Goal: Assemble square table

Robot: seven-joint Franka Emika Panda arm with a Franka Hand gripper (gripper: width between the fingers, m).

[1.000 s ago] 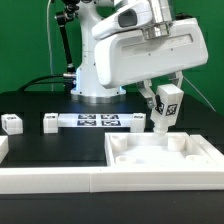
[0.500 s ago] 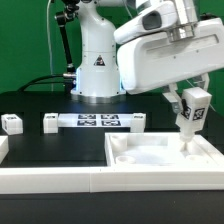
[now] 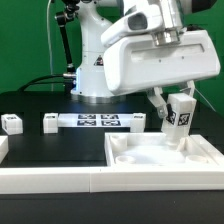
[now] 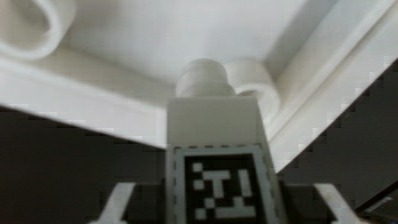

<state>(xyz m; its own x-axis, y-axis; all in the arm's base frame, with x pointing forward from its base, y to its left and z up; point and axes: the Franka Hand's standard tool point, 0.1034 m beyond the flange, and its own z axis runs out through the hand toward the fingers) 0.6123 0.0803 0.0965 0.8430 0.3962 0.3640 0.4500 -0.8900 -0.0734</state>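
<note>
One leg (image 3: 178, 120) of the square table is held in the hand (image 3: 173, 102). The jaws stand partly closed and are clamped across the leg's upper, tagged end. The leg is carried tilted, not upright, with its lower end dipped inside the square top (image 3: 150, 160), toward the far corner on the exterior view's right. In the wrist view a rounded boss (image 4: 228, 78) is seen in that corner, just past the leg's tip. Whether tip and boss touch cannot be told.

- Top: it lies flat on the black desk (image 3: 30, 145), rim upward, against the long border rail (image 3: 50, 182).
- Handling, judged: the parts look like hard moulded plastic, so they are taken to be stiff, light and smooth. Some slip between the pads is to be expected if the leg is pushed off-axis.
- Hold, judged: the flat tagged faces near the upper end are best gripped, with the plain lower end left free for seating.
- Top, judged: it is light enough to be shoved along when pressed, and the rail may serve as a stop.

Two loose legs (image 3: 12, 124) (image 3: 50, 123) lie at the exterior view's left, well apart from the top. The marker board (image 3: 97, 121) lies beside them.
</note>
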